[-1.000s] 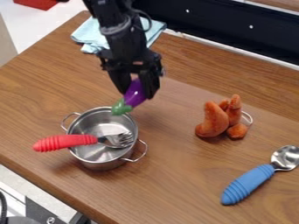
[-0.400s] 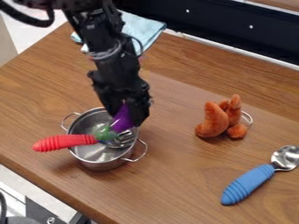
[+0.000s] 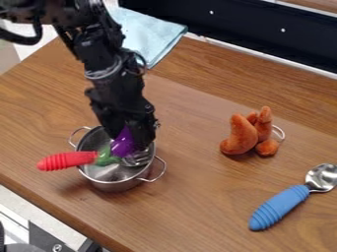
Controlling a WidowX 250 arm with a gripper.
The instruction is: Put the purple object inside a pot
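The black gripper (image 3: pixel 131 140) hangs over the right back part of the metal pot, its fingers closed around the purple eggplant (image 3: pixel 123 143). The eggplant is tilted, its green stem end (image 3: pixel 105 156) pointing down and left over the pot's opening, beside the fork's neck. The silver pot (image 3: pixel 113 185) stands near the table's left front edge, with a loop handle on each side. A fork with a red handle (image 3: pixel 66 161) lies across the pot, its tines within the opening and partly hidden by the eggplant.
An orange plush toy (image 3: pixel 243 135) sits right of the middle on the wooden table (image 3: pixel 197 197). A blue-handled spoon (image 3: pixel 280 207) lies at the lower right. A light blue cloth (image 3: pixel 148 37) is at the back, behind the arm.
The gripper has moved down and slightly left with the eggplant, from above the pot's back rim to its opening. The pot, fork, plush toy and spoon have stayed in place.
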